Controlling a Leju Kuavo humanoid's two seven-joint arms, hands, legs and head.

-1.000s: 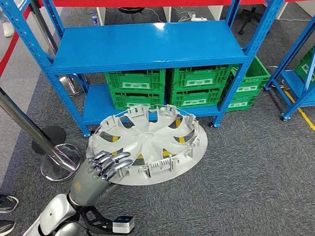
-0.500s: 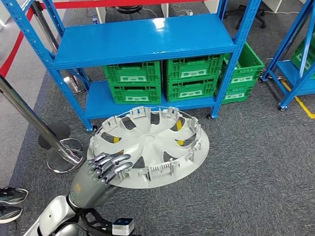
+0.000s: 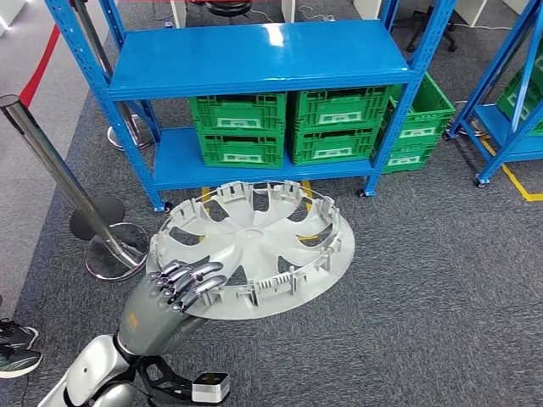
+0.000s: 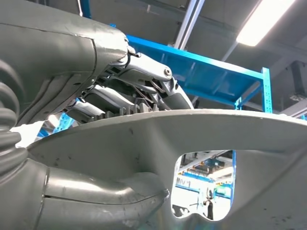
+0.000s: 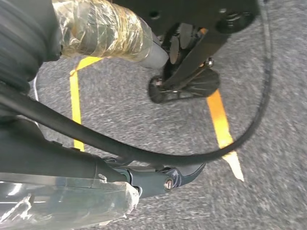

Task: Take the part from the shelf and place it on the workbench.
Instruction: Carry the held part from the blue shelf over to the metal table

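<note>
Item: part [image 3: 256, 250], a grey wheel cover, lower centre of the head view, held level above the carpet. Holder: left hand [image 3: 168, 298], fingers [image 3: 192, 281] over the rim, thumb [image 4: 108, 203] beneath, gripping. Right hand: state cannot be told. Blue shelf [image 3: 256, 55], upper frame: part already removed. Outstanding: carry to workbench, set down.
</note>
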